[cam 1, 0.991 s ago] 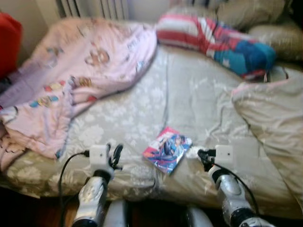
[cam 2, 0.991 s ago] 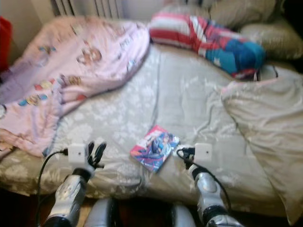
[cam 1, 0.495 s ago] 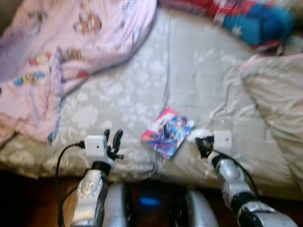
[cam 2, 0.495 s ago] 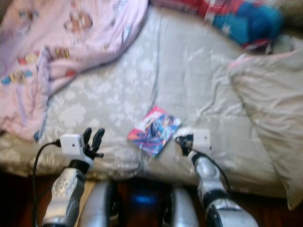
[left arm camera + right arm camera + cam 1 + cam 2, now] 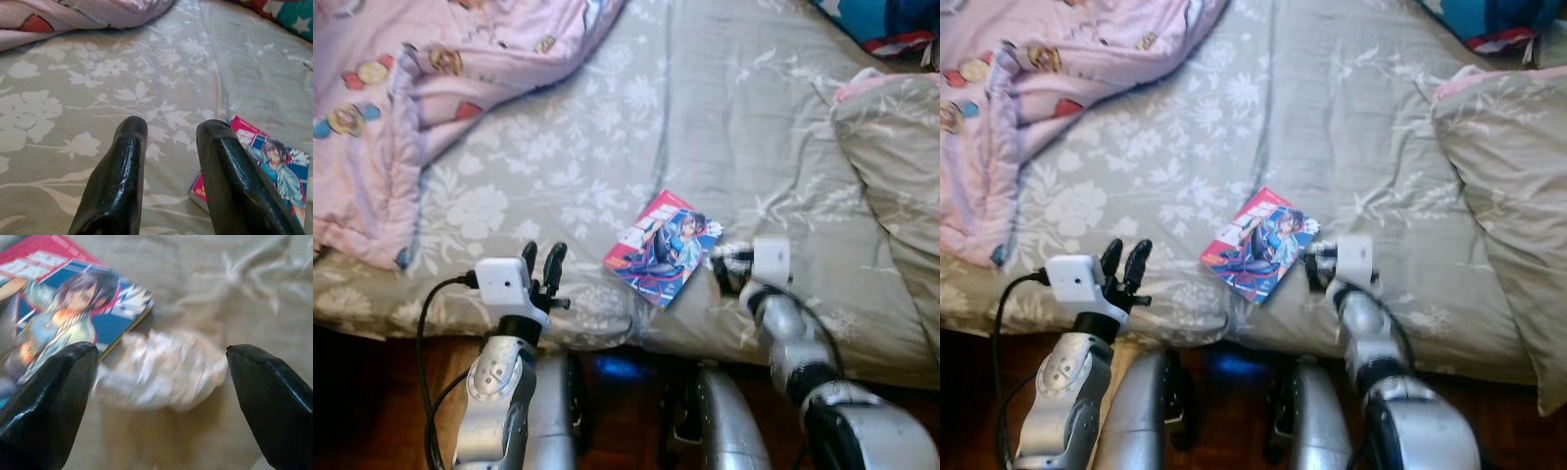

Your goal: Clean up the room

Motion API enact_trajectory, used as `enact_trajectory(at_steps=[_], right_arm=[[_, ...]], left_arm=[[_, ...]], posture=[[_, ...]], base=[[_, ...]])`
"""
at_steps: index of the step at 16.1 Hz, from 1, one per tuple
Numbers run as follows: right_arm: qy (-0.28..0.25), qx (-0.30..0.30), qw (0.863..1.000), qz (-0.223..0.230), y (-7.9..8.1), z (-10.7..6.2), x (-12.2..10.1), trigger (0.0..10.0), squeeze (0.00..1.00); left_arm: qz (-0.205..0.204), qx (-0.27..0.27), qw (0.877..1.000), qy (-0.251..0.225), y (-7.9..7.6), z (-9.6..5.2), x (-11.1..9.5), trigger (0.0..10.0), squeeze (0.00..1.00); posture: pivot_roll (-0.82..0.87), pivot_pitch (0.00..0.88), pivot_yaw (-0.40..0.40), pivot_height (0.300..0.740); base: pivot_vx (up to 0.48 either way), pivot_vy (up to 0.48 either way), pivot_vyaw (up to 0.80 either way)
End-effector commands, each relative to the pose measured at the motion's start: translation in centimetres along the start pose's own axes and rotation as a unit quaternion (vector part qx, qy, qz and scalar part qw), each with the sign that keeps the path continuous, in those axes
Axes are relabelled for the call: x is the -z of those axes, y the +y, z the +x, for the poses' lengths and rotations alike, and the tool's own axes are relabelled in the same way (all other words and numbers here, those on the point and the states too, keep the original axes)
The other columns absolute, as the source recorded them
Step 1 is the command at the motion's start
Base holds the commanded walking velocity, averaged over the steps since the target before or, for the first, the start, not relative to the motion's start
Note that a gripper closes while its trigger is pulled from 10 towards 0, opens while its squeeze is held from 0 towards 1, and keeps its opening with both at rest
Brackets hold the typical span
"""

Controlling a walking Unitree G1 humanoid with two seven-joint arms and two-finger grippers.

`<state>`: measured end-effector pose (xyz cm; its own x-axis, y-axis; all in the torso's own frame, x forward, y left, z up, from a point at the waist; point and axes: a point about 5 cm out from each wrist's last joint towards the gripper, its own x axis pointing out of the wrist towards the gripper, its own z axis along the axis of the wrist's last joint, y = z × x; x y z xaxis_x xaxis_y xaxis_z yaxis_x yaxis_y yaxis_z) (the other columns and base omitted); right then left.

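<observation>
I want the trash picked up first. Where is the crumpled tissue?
The tissue lies on the bed, between the right gripper's open fingers, beside the comic book's corner.

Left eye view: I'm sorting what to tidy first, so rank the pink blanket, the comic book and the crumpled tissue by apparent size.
1. pink blanket, cut off by the picture's edge
2. comic book
3. crumpled tissue, beside the book's corner between the right gripper's open fingers

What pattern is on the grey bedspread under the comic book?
Pale white flowers and leaves on the grey-green bedspread, clearest in the left wrist view.
</observation>
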<state>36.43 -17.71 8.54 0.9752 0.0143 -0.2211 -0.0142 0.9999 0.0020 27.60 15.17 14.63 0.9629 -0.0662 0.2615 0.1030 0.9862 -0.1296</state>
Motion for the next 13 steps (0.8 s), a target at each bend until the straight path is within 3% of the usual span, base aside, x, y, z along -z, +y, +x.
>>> enact_trajectory(at_steps=[1, 4, 9, 13], right_arm=[[0.037, 0.003, 0.999, 0.002, -0.3, -0.6, 2.0, 10.0, 0.0], [0.028, -0.003, 1.0, -0.007, -0.1, -0.1, 0.7, 10.0, 0.0], [0.05, -0.017, 0.998, -0.02, 0.6, 0.1, 0.9, 10.0, 0.0], [0.083, -0.004, 0.996, -0.04, 0.6, -0.1, 1.7, 10.0, 0.0]], left_arm=[[-0.006, -0.009, 1.0, 0.017, 0.2, -0.8, 0.5, 10.0, 0.0], [-0.02, -0.015, 0.999, 0.034, -0.7, -1.7, -0.6, 10.0, 0.0], [-0.023, -0.009, 1.0, 0.013, -1.3, -1.4, -2.8, 10.0, 0.0], [-0.022, -0.011, 0.999, 0.023, -1.2, -2.1, -3.8, 10.0, 0.0]], posture=[[0.26, 0.523, -0.069, 0.641], [0.29, 0.523, -0.061, 0.641], [0.33, 0.545, -0.051, 0.641], [0.35, 0.569, -0.037, 0.641]], base=[[0.0, 0.0, 0.0], [0.0, 0.0, 0.0], [0.0, 0.0, 0.0], [0.0, 0.0, 0.0]])
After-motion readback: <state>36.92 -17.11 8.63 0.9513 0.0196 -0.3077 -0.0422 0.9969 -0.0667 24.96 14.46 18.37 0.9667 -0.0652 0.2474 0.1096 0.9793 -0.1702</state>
